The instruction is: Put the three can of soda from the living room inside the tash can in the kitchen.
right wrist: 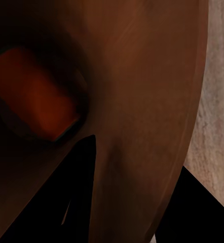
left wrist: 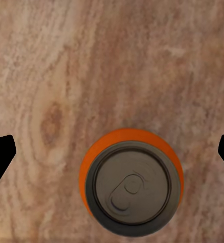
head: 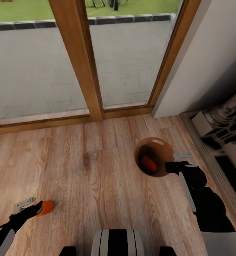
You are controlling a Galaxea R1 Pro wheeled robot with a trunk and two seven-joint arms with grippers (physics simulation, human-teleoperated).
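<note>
Lying in tash can (head: 163,170), orange can (head: 148,163); wrist view, seemingly sideways

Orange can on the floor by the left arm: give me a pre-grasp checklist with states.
1. Orange can upright, top facing the left wrist camera: ok.
2. Left gripper jaws spread wide on both sides of the can: ok.
3. Can centred between the jaws: not ok, it sits off toward one edge.
4. Floor around the can free of obstacles: ok.
5. Bin upright, one orange can already inside: ok.
6. Right gripper holding the bin rim: ok.
</note>
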